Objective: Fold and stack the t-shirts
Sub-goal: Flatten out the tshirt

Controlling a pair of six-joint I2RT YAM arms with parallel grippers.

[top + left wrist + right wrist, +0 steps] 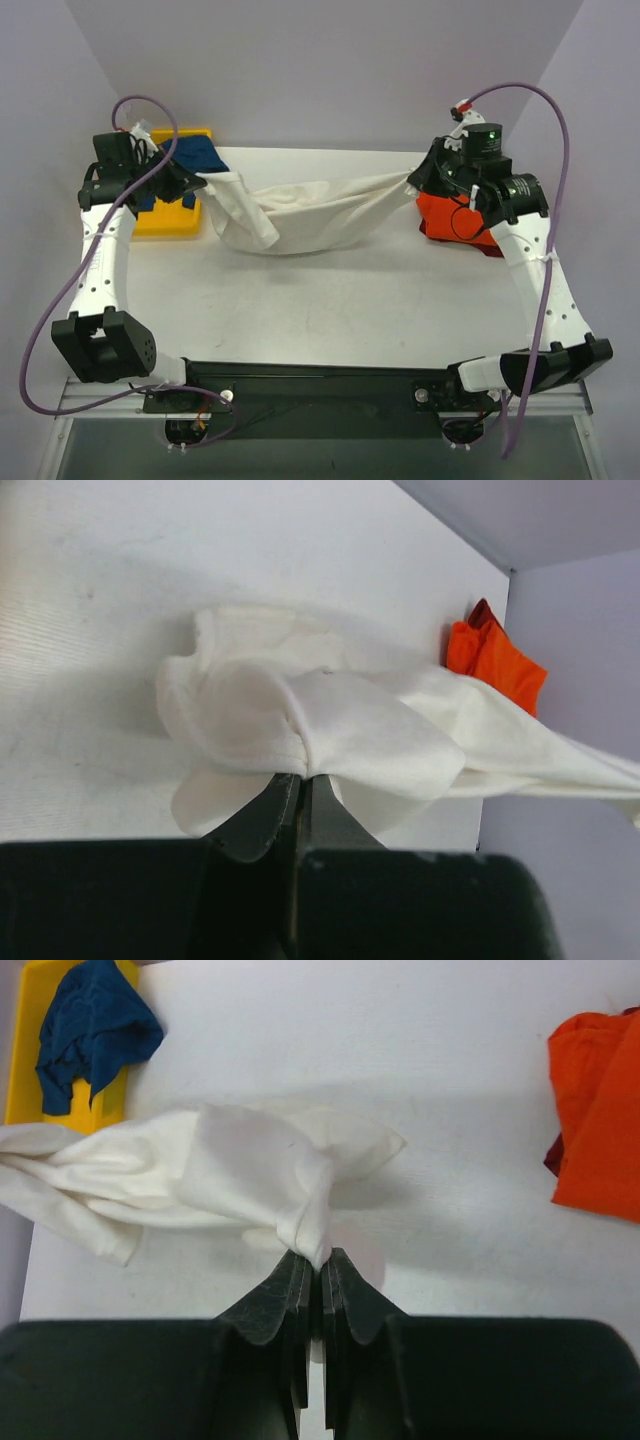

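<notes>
My left gripper (298,782) and right gripper (320,1260) are each clamped on one end of the off-white t-shirt (300,212), which hangs stretched between them over the table (330,310), its middle sagging, the orange-red t-shirt (450,222) near my right gripper

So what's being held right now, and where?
The off-white t-shirt: left tool and right tool each pinch a bunched edge at opposite ends.
</notes>
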